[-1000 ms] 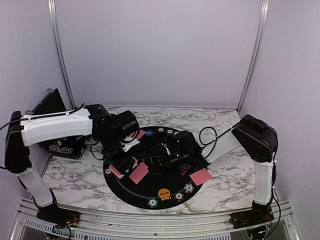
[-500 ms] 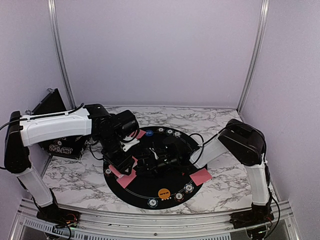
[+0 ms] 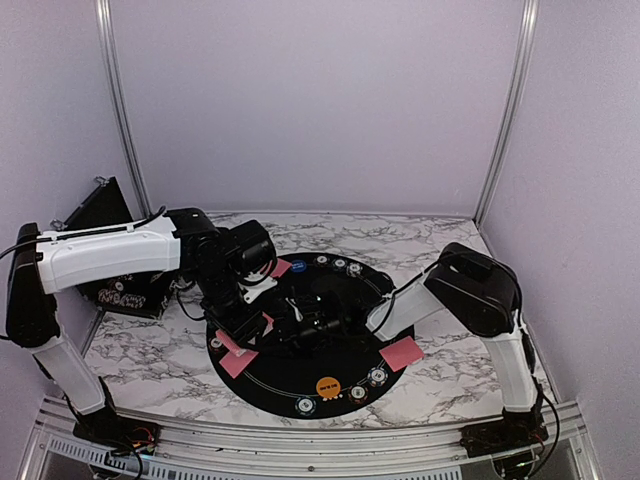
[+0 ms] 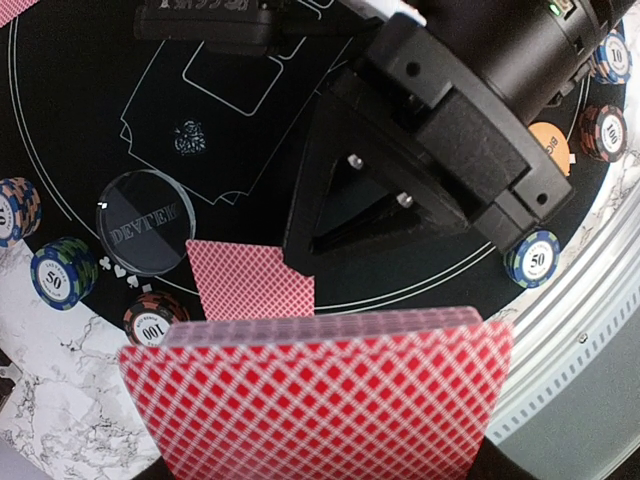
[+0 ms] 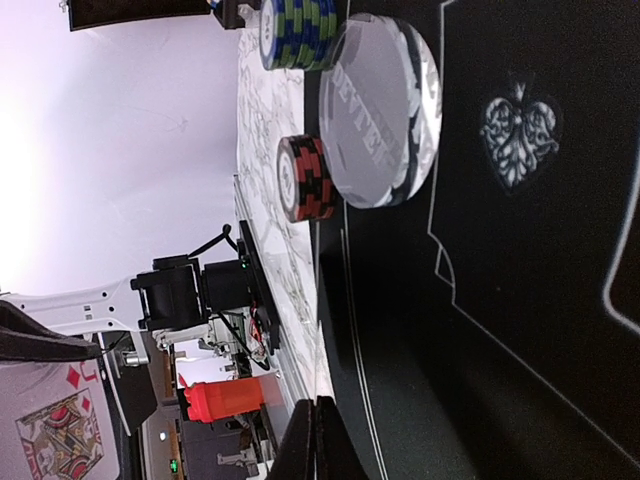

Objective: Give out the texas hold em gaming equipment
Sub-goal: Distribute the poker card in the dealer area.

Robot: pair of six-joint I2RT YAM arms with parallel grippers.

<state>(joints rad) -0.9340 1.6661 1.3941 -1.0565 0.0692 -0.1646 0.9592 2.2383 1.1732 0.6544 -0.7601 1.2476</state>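
I hold the red-backed deck [image 4: 320,400] in the left gripper [image 3: 242,322]; the right gripper [image 4: 299,258], jaws shut, holds a corner of the lone card [image 4: 248,285] just beyond.

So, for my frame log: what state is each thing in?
Left gripper, shut on deck.
Right gripper, shut on loose card.
Loose card, face down in right gripper.
Dealer button, flat on mat.
Chips, stacked at mat's rim.

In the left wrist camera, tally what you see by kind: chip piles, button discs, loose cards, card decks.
Chip piles: 6
Button discs: 2
Loose cards: 2 (one only a corner)
Card decks: 1
Total: 11
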